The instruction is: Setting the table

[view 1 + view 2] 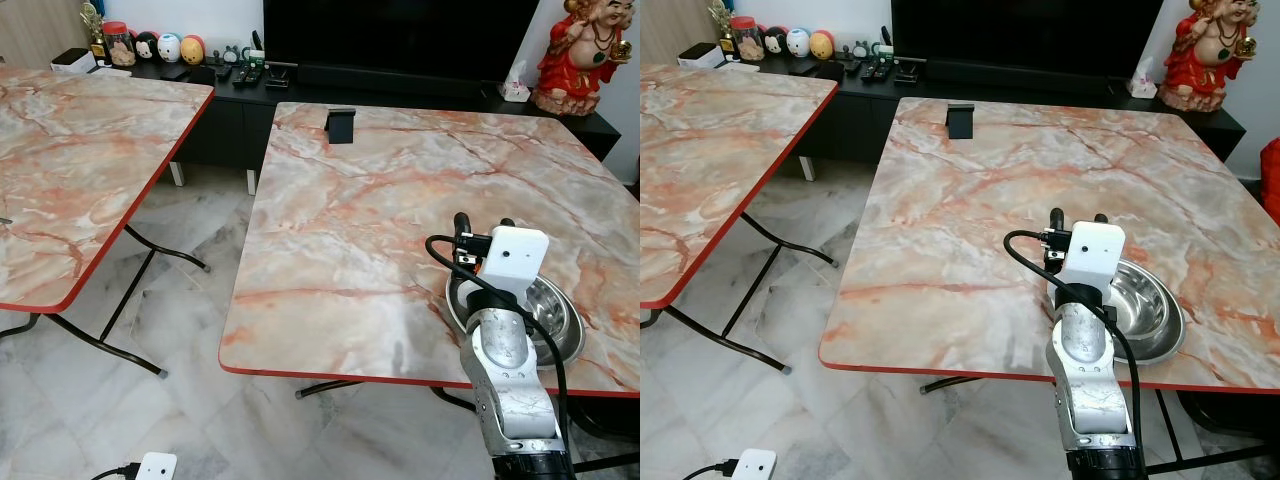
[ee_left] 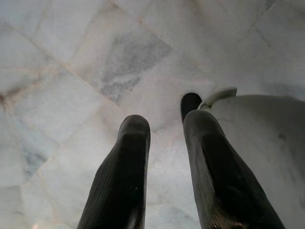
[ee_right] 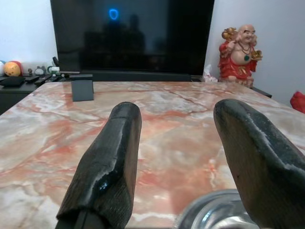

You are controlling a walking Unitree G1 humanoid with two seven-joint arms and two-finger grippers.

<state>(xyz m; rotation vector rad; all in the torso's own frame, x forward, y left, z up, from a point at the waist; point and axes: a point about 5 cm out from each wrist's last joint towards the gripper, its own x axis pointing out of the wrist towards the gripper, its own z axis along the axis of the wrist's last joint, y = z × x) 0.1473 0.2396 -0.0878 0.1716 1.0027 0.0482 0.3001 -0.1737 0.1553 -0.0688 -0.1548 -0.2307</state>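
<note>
I saw the marble bench [image 1: 360, 200] carrying a steel bowl [image 1: 1145, 310] at its near right corner. My right pincer [image 3: 178, 143] hovered released well above the table, fingers spread apart.

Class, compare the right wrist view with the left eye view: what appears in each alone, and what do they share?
Right wrist view alone: a close look along the right gripper, its two black fingers apart with nothing between them, the steel bowl's rim well below.

Left eye view alone: the second marble table on the left, the tiled floor, the right arm's silver casing and the steel bowl partly hidden behind the arm at the table's near right edge.

Shared: the marble table, the small black stand at its far edge, the dark television and the red figurine.
</note>
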